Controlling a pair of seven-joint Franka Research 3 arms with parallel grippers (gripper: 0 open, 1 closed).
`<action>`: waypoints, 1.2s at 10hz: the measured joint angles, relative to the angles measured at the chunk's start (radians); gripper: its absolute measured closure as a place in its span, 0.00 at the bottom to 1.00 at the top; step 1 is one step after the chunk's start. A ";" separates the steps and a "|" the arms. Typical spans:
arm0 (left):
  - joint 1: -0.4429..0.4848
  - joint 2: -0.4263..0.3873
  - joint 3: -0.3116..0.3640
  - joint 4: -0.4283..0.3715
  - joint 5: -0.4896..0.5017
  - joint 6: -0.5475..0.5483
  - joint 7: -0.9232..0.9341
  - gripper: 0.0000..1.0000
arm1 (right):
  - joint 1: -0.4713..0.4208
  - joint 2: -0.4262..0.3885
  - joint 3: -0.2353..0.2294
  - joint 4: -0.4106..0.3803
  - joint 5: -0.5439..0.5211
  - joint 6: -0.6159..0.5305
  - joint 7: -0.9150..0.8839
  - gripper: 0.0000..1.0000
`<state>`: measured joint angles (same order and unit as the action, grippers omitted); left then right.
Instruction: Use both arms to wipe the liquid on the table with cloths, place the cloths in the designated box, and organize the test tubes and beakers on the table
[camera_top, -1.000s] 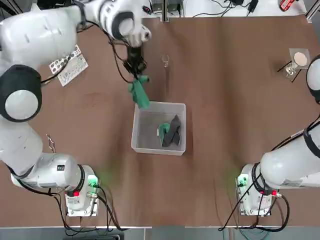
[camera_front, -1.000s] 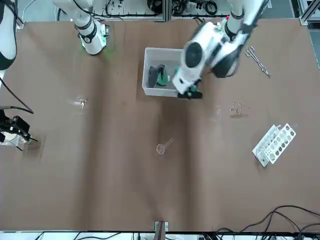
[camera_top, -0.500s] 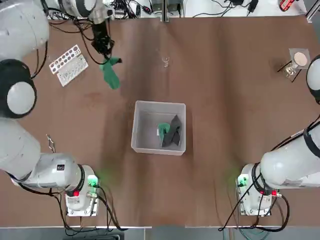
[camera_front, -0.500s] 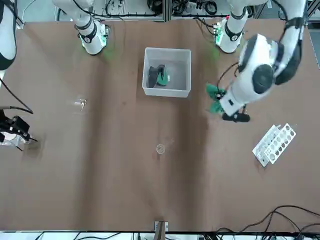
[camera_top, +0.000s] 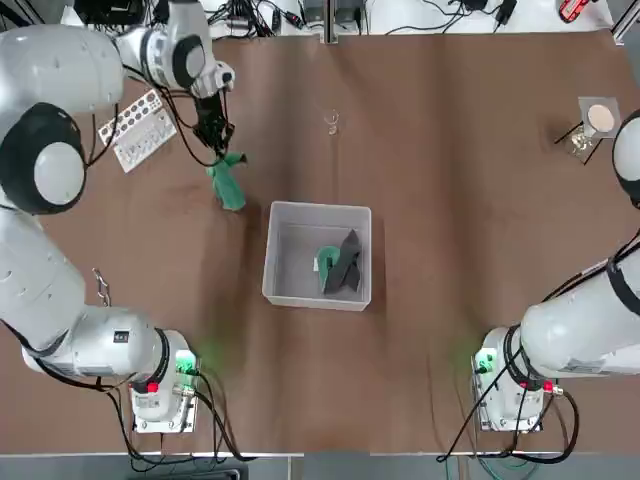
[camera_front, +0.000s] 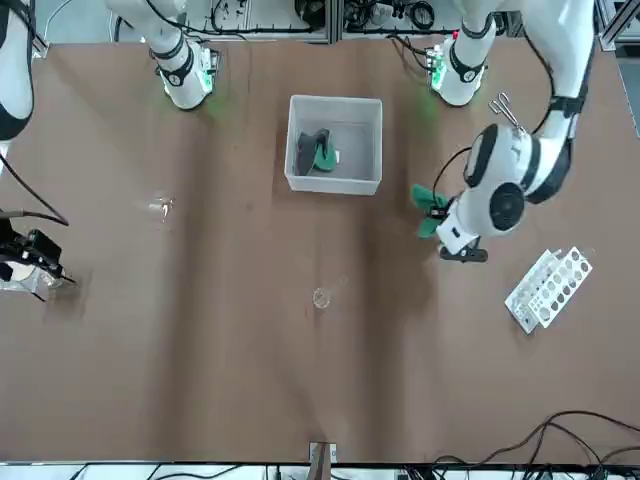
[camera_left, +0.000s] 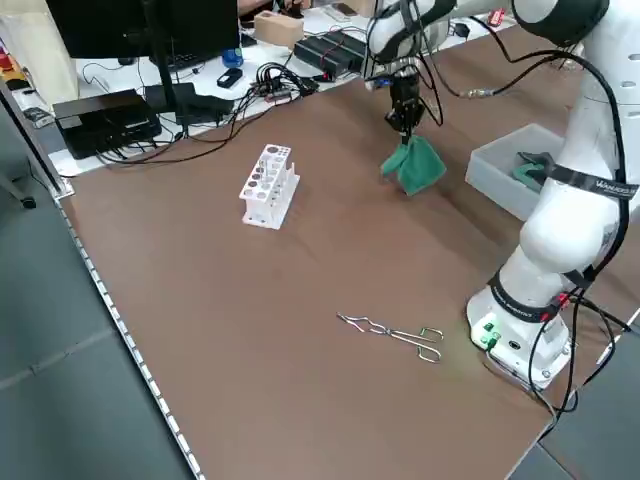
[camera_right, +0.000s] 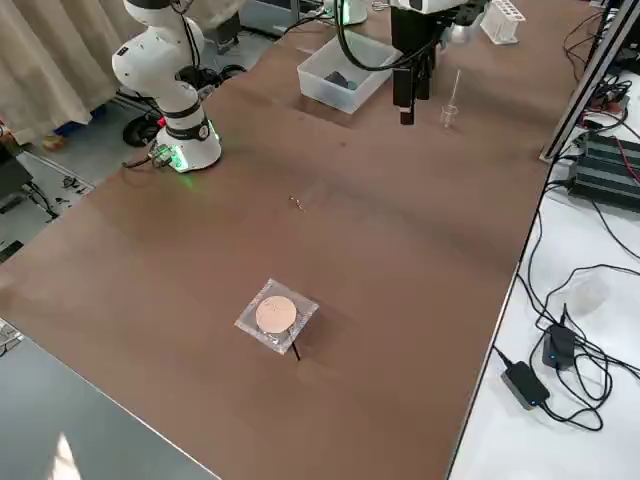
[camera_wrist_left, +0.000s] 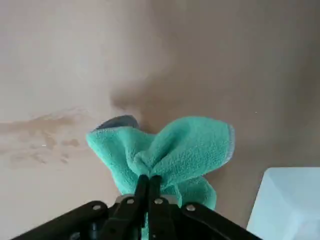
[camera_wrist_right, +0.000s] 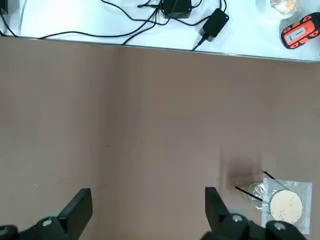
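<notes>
Green cloth (camera_top: 227, 186) pinched in left claw (camera_top: 215, 137), hanging just off the bin's (camera_top: 283, 290) corner.
Claw fully shut on cloth's top; bin already holds green + dark cloths (camera_top: 340, 264). To finish well: carry away from the bin, then lower to the table. Right claw (camera_wrist_right: 145, 210) wide open, holding nothing, parked at bench (camera_top: 450, 180) edge.

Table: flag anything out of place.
The tongs lie loose by the left arm's base. A small glass vessel stands alone mid-table, far from the rack. The left hand holds a green cloth outside the box.
</notes>
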<state>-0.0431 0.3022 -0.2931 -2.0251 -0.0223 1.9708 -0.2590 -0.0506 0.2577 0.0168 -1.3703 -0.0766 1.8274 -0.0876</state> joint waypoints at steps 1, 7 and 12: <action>-0.030 0.024 -0.002 -0.022 0.003 0.043 -0.040 0.96 | 0.005 0.000 0.003 0.000 0.000 0.000 0.000 0.00; -0.043 0.070 0.078 -0.177 0.064 0.178 -0.095 0.96 | 0.111 0.044 0.010 -0.027 0.009 -0.035 0.017 0.00; -0.029 -0.002 0.332 -0.323 0.195 0.183 -0.041 0.96 | 0.338 0.041 0.018 -0.184 0.053 -0.120 0.385 0.00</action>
<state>-0.0726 0.3002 0.0392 -2.3481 0.1724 2.1535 -0.2997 0.2879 0.2988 0.0349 -1.5543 -0.0231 1.7077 0.2974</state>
